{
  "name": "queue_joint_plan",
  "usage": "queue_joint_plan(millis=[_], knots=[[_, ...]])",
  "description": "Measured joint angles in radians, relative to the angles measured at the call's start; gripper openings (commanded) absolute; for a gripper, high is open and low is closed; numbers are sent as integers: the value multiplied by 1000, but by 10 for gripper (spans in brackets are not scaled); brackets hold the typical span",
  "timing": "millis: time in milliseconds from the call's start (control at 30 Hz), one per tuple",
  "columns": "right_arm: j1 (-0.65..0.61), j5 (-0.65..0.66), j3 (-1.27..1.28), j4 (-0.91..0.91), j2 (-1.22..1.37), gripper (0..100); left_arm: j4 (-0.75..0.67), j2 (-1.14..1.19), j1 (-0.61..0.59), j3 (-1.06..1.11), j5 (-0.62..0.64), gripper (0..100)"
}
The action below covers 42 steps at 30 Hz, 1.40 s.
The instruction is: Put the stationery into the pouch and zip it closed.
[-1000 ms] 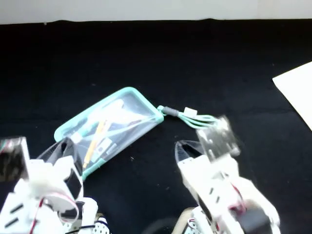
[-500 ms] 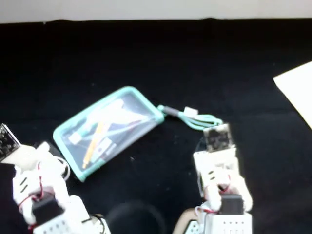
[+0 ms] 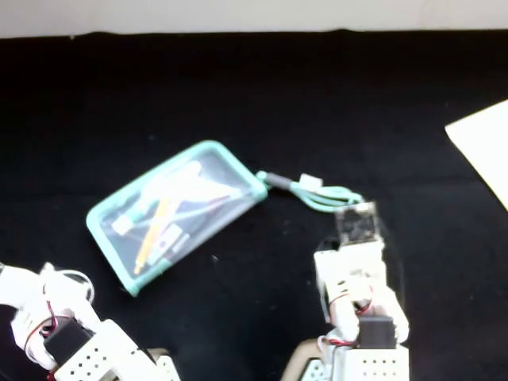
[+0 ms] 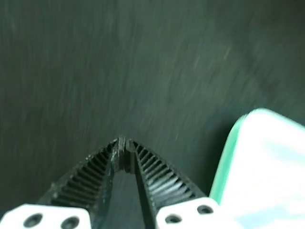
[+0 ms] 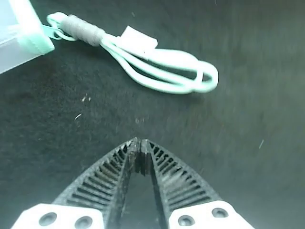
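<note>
**A:** Where is the clear plastic pouch with mint-green edging [image 3: 178, 210] lying?

**B:** It is lying flat and slantwise on the black table cloth [image 3: 238, 95], left of centre in the high view. A yellow pencil [image 3: 151, 236] and other pale stationery are showing through it. The overhead camera is giving the pouch's whole outline.

**A:** And the wrist cameras?

**B:** The left wrist view is catching one rounded corner of the pouch [image 4: 267, 167], near the left gripper [image 4: 123, 153]. That gripper's ribbed black jaws are pressing together on nothing. The right wrist view is showing the mint-green looped cord [image 5: 157, 71] fastened at the pouch's end. Its grey collar [image 5: 81, 29] and small white tag [image 5: 138, 39] are coming through in detail that the high view is blurring.

**A:** The right gripper [image 5: 140, 153]?

**B:** Its jaws are meeting tip to tip too, gripping nothing — near the cord but apart from it.

**A:** Anything readable?

**B:** Any print on the tag, or on a white slip [image 3: 171, 236] inside the pouch, is too small to make out. A white sheet [image 3: 484, 151] is lying at the table's right edge.
</note>
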Motion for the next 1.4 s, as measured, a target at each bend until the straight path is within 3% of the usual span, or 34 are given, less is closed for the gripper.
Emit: queue_joint_plan(millis=[133, 267, 433, 1400], knots=[[-2, -189, 2, 29, 0, 6, 178, 0, 0, 0, 0, 8], [-74, -264, 2, 109, 0, 6, 316, -2, 0, 0, 0, 9], [-106, -279, 2, 189, 0, 6, 330, -9, 0, 0, 0, 8], [-109, -279, 2, 196, -2, 6, 330, -9, 0, 0, 0, 8]])
